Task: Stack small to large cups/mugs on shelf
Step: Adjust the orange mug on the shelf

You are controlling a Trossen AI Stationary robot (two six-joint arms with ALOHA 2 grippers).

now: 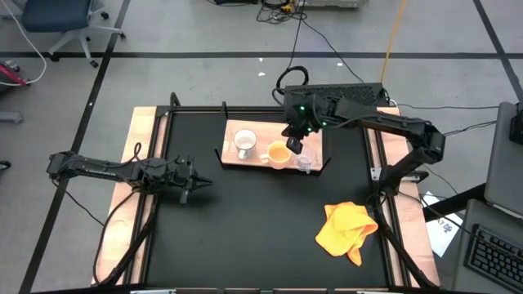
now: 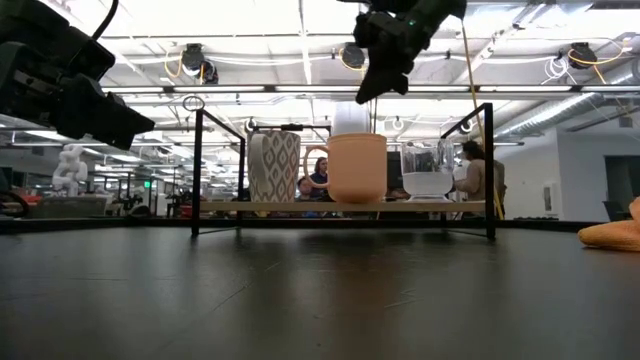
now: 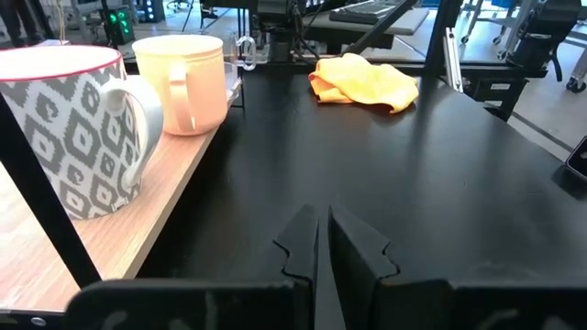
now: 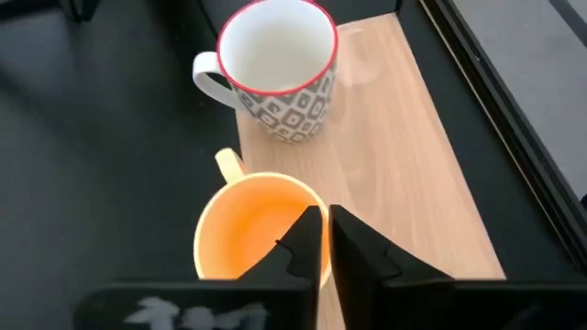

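We count three cups on the shelf [image 1: 315, 140], all upright in one row: one white patterned mug [image 1: 244, 144] with a red rim, one orange-yellow mug [image 1: 278, 153] in the middle, one clear glass cup [image 1: 305, 162] at the end nearer the right arm. None is stacked; each stands on the board by itself. The shelf is one light-wood board with thin black brackets, sitting on the black desk [image 1: 245, 220] toward its far side.

Two arms, two pincers. The right pincer [image 1: 292, 145] hangs over the orange-yellow mug, fingers nearly together with only a thin slit between them, gripping nothing we can see. In the right wrist view the fingertips sit above the mug's rim at the side away from the handle; whether they touch it we cannot tell. In the low view this pincer is above the cups, not down among them.

The left pincer [image 1: 193, 181] waits over the desk on the left, well apart from the shelf, fingers narrow and empty.

One yellow cloth [image 1: 347, 231] lies crumpled on the desk near the right front.

People show far behind the shelf in the low view.
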